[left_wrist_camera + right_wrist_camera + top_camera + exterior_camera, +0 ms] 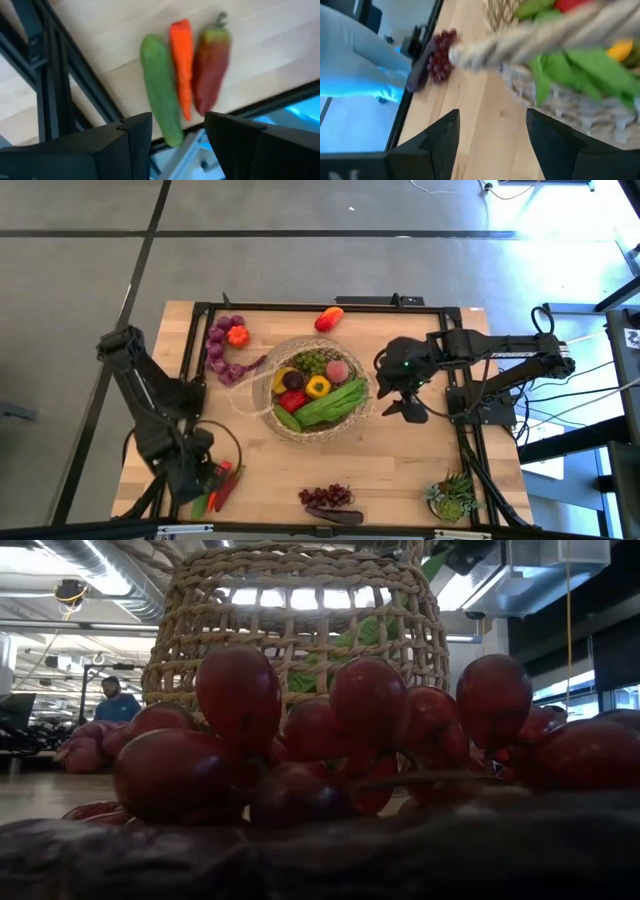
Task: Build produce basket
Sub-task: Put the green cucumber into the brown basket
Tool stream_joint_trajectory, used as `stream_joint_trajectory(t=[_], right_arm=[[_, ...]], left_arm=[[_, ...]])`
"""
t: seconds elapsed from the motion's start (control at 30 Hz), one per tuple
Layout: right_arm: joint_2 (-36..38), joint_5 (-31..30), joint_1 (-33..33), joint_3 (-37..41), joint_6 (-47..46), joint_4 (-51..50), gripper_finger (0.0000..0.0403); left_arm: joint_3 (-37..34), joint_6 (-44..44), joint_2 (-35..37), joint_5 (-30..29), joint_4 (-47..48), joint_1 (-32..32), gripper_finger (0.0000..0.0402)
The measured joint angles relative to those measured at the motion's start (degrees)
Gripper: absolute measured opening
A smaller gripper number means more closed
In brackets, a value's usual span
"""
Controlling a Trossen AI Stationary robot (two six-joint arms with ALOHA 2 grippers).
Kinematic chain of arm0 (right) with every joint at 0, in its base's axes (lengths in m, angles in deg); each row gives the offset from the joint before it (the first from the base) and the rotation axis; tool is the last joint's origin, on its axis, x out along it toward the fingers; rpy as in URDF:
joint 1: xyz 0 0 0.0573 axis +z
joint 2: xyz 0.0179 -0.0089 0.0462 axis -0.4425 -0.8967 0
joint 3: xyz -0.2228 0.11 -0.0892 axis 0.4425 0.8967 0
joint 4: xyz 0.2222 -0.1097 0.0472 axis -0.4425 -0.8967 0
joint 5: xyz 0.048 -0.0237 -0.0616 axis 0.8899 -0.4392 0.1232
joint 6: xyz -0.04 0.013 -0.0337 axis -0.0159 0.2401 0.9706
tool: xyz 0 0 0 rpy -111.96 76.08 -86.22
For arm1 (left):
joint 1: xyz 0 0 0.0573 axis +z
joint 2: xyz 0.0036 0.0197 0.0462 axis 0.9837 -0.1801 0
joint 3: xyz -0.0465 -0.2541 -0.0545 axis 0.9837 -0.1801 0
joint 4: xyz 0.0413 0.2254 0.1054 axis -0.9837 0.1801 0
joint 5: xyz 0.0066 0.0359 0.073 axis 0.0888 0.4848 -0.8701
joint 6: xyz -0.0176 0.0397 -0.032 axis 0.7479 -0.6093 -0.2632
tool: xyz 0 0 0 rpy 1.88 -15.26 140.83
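No text, label, brand, number or sign can be read in any of the views.

Bare table (pixel 400 470) lies between basket (pixel 352 423), grapes (pixel 326 497) and plant (pixel 455 498).
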Motion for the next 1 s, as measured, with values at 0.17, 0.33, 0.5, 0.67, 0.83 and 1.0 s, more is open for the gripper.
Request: stream_joint_trajectory(t=[0.17,0.33,0.5,0.67,0.83,1.0], right_arm=[[0.02,0.19,0.0,0.0,-1.39,4.99,0.0223],[0.02,6.49,0.0,0.0,-1.01,6.51,0.0223],[0.02,7.11,0.0,0.0,-1.32,6.62,0.0223],[0.02,7.09,0.0,0.0,-1.58,6.62,0.0223],[0.02,7.11,0.0,0.0,-3.86,6.6,0.0223],[0.02,8.6,0.0,0.0,-4.32,6.6,0.0223]], left_arm=[[0.0,4.28,-5.71,-2.79,-0.14,-3.12,0.0171],[0.0,4.62,-10.94,-2.78,-1.73,-3.68,0.0171],[0.0,4.62,-14.99,-2.76,-2.8,-3.68,0.0171],[0.0,3.28,-18.08,-2.54,-3.2,-3.98,0.0171],[0.04,3.27,-20.18,-2.39,-3.19,-4.06,0.0171],[0.37,2.41,-21.91,-2.27,-3.3,-4.39,0.0171]])
